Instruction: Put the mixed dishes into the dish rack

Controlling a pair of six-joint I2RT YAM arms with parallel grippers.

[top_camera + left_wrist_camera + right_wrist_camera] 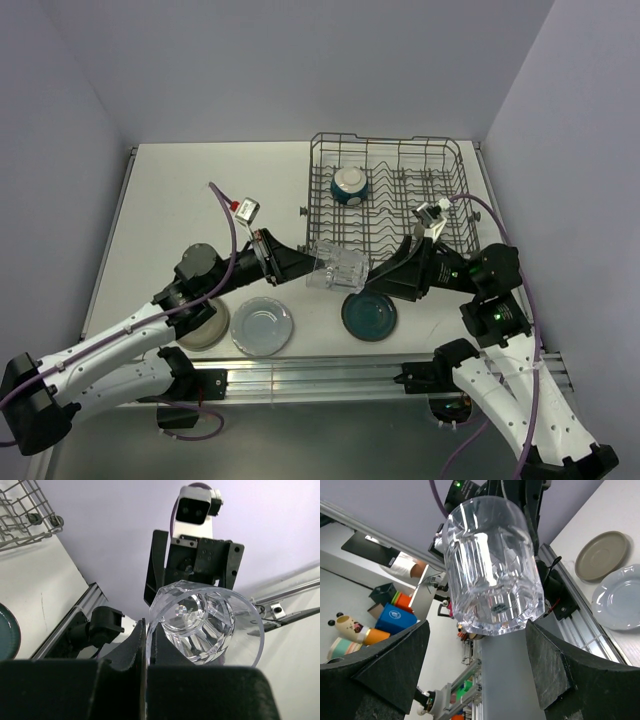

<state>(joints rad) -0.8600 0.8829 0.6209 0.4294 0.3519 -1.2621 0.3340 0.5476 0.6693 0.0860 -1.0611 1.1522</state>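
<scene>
Left jaws pinch the clear glass point(338, 266), right jaws gape around it: looks like handover, right should clamp next.

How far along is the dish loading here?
Done: only the teal bowl sits in the dish rack. In hand: the left end effector grips the clear glass, and the right end effector is open around it. Left: grey-beige plate, pale blue plate and dark teal plate on the table. No mug visible.

The clear drinking glass point(492, 565) is glossy and faceted, the dish rack point(385, 137) grey metal wire, the dark teal plate point(369, 316) shiny-glazed.
</scene>
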